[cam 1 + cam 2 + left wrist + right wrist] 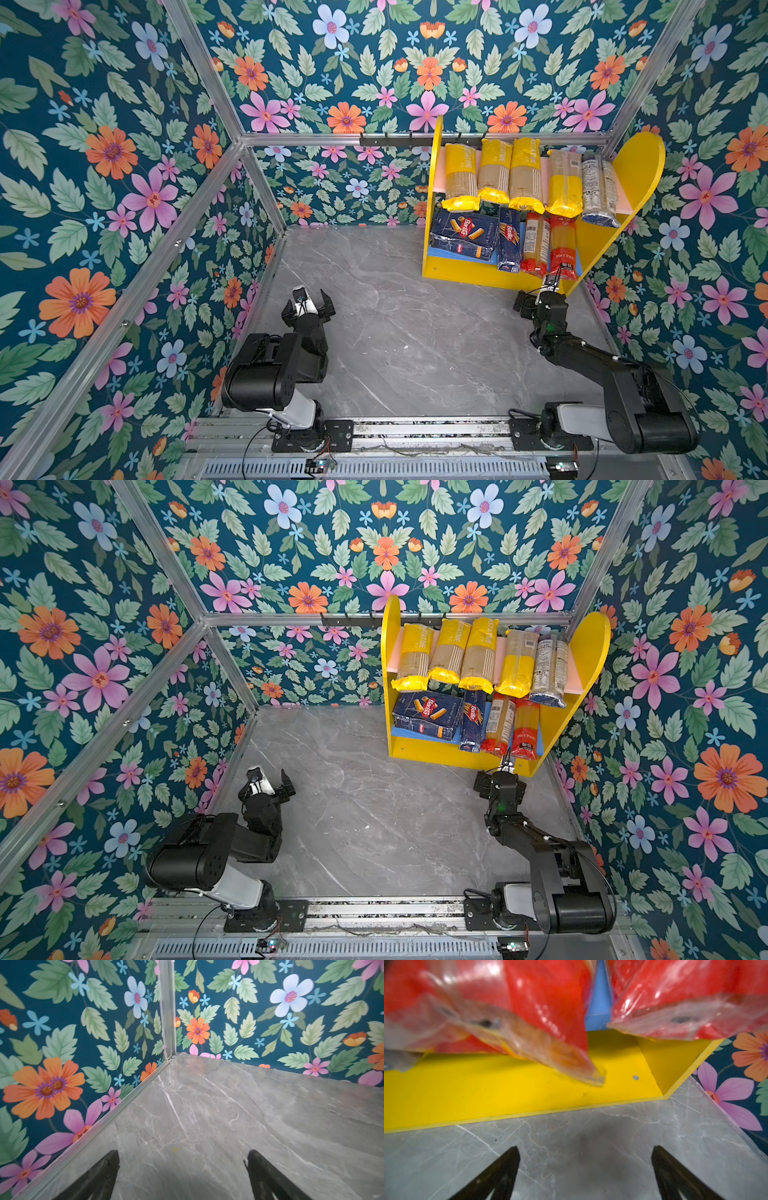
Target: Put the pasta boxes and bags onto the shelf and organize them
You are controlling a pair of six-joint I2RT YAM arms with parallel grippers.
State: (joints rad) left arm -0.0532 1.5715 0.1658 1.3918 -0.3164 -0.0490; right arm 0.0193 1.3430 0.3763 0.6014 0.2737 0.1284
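Okay, your top views put the shelf (457,272) upper right, bags (528,178) and boxes (465,239) aboard; the right wrist view shows your right gripper (585,1148) gaping, empty; left gripper (184,1152) gapes empty too.

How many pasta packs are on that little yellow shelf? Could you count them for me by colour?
Yellow-ended bags: 4
Red-ended bags: 2
Blue-ended bag with a white label: 1
Dark blue Barilla boxes: 2
Total: 9, all on the shelf
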